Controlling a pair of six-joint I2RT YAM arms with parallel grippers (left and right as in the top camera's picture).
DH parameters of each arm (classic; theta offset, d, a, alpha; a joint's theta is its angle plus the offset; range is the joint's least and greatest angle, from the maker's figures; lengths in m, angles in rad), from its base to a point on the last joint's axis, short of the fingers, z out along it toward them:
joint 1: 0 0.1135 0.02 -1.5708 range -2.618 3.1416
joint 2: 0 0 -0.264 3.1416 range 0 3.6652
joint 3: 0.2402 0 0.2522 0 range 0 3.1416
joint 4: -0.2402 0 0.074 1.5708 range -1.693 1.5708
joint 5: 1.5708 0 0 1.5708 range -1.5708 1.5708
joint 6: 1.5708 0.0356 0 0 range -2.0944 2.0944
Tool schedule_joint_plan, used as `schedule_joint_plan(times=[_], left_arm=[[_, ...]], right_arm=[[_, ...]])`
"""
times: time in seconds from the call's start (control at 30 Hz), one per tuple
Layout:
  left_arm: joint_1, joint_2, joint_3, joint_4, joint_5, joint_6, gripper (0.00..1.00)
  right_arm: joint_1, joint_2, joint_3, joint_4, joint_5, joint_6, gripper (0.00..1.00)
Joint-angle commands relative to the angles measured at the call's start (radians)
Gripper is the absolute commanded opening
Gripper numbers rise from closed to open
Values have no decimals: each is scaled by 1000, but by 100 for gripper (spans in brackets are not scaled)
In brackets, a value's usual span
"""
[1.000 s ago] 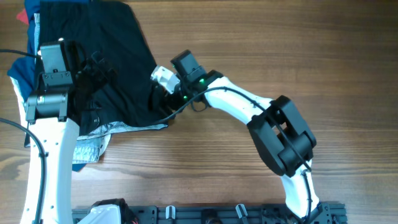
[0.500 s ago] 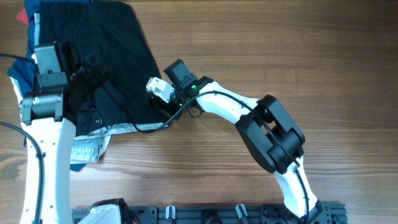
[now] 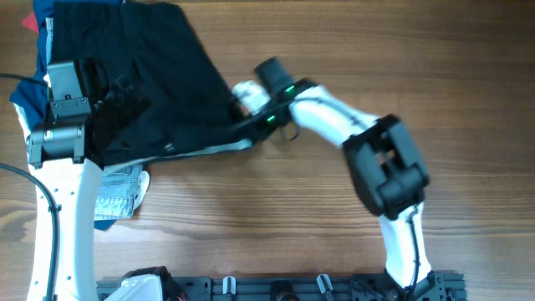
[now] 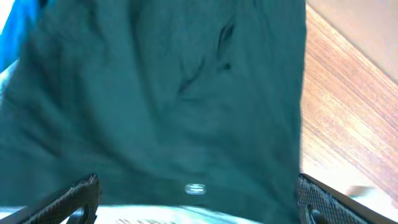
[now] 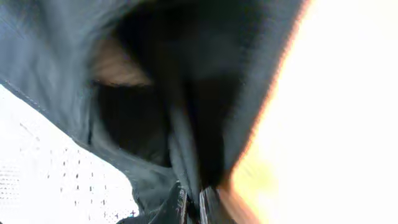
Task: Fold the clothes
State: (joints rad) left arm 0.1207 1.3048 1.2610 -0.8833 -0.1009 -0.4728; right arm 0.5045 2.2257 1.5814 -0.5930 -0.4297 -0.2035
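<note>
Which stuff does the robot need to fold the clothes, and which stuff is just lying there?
For the job:
- black shorts
- right gripper, shut on the shorts' edge
- left gripper, open over the shorts

Just lying about:
- pale denim shorts, partly under the black pair
- blue garment
- red cloth

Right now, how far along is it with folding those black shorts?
Barely begun. Done: nothing, the black shorts lie spread out with no fold showing. In hand: the right gripper is shut on their edge nearest it, while the left gripper hangs open over them. Left: every fold.
</note>
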Motion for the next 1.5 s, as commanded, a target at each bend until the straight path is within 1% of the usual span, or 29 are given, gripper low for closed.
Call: schedule_joint_plan(times=[0.0, 0.07, 0.2, 0.3, 0.4, 0.43, 0.53, 0.57, 0.7, 0.73, 0.77, 0.8, 0.83, 0.9, 0.97, 1.0, 1.1, 1.2, 1.4, 1.47], left_arm=[[7, 2, 2, 0, -13, -2, 100], [7, 2, 2, 0, -13, -3, 100], [6, 2, 2, 0, -12, -6, 100], [6, 2, 2, 11, 24, -6, 100], [6, 5, 2, 25, 44, -6, 100], [6, 8, 2, 31, 43, -5, 100], [6, 28, 2, 44, 44, -5, 100], [6, 38, 2, 45, 45, -5, 100], [-12, 97, 2, 45, 56, -2, 100], [-18, 109, 2, 45, 56, -2, 100], [-31, 130, 2, 45, 56, -2, 100], [-43, 143, 2, 45, 56, -3, 100], [-53, 151, 2, 46, 56, -3, 100], [-78, 160, 2, 51, 56, -3, 100], [-103, 161, 2, 63, 55, -3, 100], [-115, 161, 2, 71, 55, -3, 100], [-143, 161, 2, 93, 55, -6, 100], [-163, 161, 2, 92, 56, -6, 100], [-210, 161, 2, 72, 55, -6, 100], [-225, 161, 2, 68, 55, -6, 100]], right_arm=[[-228, -94, 29, -81, -62, 45, 3], [-308, -107, 29, -120, -66, 45, 4], [-488, -111, 29, -193, -61, -9, 4], [-609, -111, 29, -229, -25, -14, 4], [-702, -111, 29, -235, -22, 14, 4], [-733, -111, 29, -236, -14, 47, 4], [-785, -111, 29, -264, -7, 75, 5], [-795, -111, 29, -276, -7, 74, 7], [-792, -130, 34, -290, -20, 41, 11], [-784, -139, 45, -291, -20, 33, 15], [-772, -148, 64, -292, -20, 18, 25], [-756, -158, 96, -292, -19, -2, 37], [-741, -165, 127, -291, -18, -13, 52], [-708, -169, 200, -287, -18, -39, 72], [-667, -169, 268, -256, -16, -56, 86], [-643, -169, 287, -222, -14, -59, 92], [-561, -159, 304, -85, 17, -59, 99], [-491, -117, 304, 22, 40, -63, 100], [-421, 14, 304, 158, 98, -74, 98], [-420, 60, 304, 199, 103, -64, 93]])
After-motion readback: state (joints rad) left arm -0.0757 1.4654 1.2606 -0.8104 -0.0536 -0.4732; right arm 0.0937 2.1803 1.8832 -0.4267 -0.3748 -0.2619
